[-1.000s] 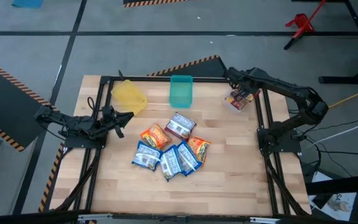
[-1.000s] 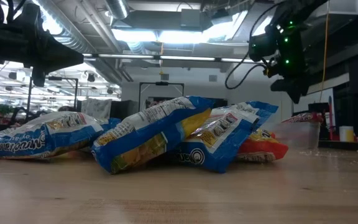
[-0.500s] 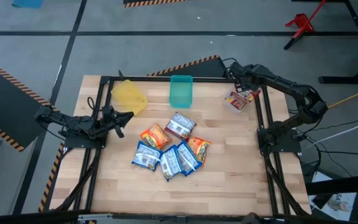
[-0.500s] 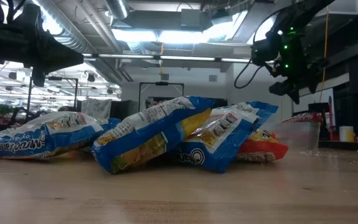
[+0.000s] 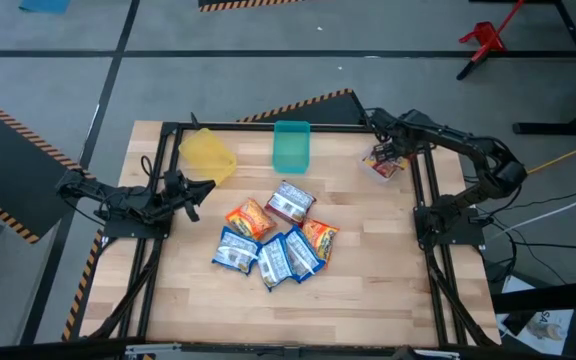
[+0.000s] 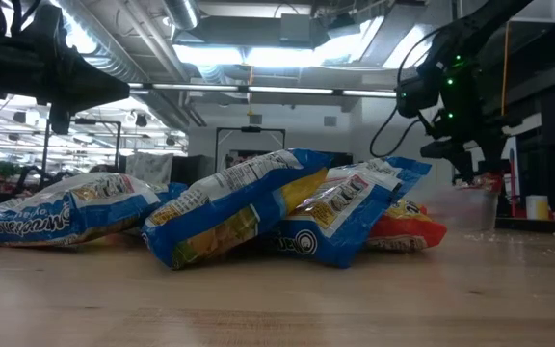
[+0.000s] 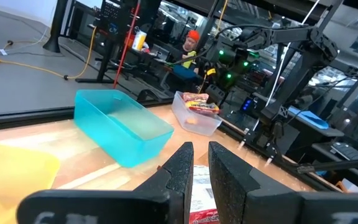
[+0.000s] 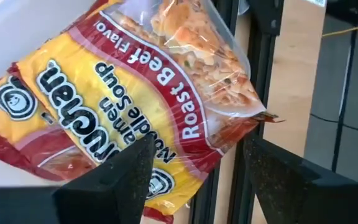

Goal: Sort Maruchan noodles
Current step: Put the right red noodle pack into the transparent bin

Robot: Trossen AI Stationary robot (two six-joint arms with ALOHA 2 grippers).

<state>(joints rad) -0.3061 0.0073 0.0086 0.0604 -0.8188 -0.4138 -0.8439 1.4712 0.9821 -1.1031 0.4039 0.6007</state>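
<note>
My right gripper (image 5: pixel 387 150) hangs over the clear bin (image 5: pixel 380 166), hiding much of the red packet (image 8: pixel 135 106) in it; my wrist picture cuts that packet off at its edges. In the pile (image 5: pixel 273 238) near the teal bin (image 5: pixel 290 146), overlapping packets hide each other's corners (the labels are too small to read from above). Seen level with the table, the pile blocks part of the clear bin, and my left gripper (image 5: pixel 190 195) is only a dark shape
</note>
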